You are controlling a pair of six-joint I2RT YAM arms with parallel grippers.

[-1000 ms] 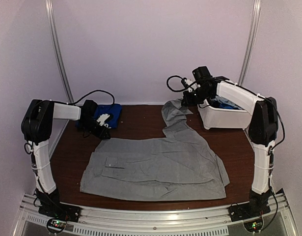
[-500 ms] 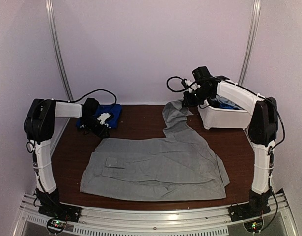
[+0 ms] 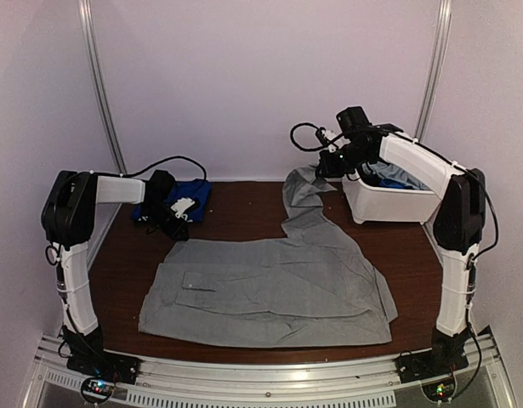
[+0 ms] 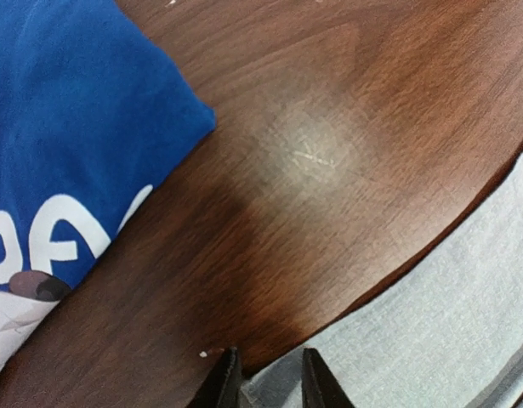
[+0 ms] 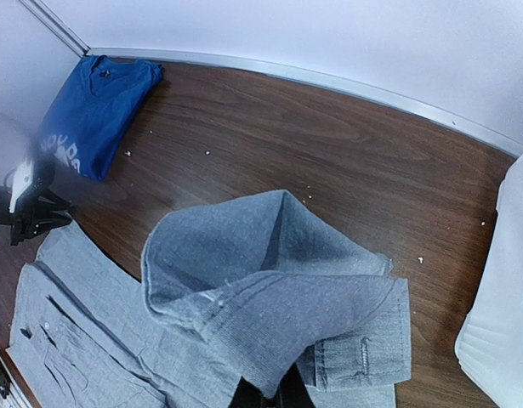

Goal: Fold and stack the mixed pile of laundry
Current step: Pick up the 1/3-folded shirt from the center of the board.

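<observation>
Where the dark brown wooden desk (image 3: 235,212) is widest, a large light-grey cloth garment (image 3: 270,289) lies spread flat, its long axis running left to right across the near half. From its far-right part a narrower strip leaves the main body and points away toward the back of the desk, climbing off the surface beside the white rectangular plastic bin (image 3: 389,206) at the far right.

The right claw (image 3: 327,166) is clamped on the top of that strip. In the right wrist view the grey cloth hangs from it in a bunched fold with a hem and a belt-loop-like tab showing. Blue fabric shows over the bin's rim.

At the far-left corner lies a royal-blue folded garment with white print (image 3: 189,191), flat and well apart from the bin. The left claw (image 3: 178,225) hangs low between it and the grey garment's far-left corner. In the left wrist view its fingertips stand narrowly apart with the grey edge showing in the gap, but I cannot tell whether they pinch it.

Compared with a second ago, the right claw sits slightly higher and the lifted strip is drawn up with it. The left claw has stayed about where it was by the grey corner, and the spread body of the garment lies as it did.
</observation>
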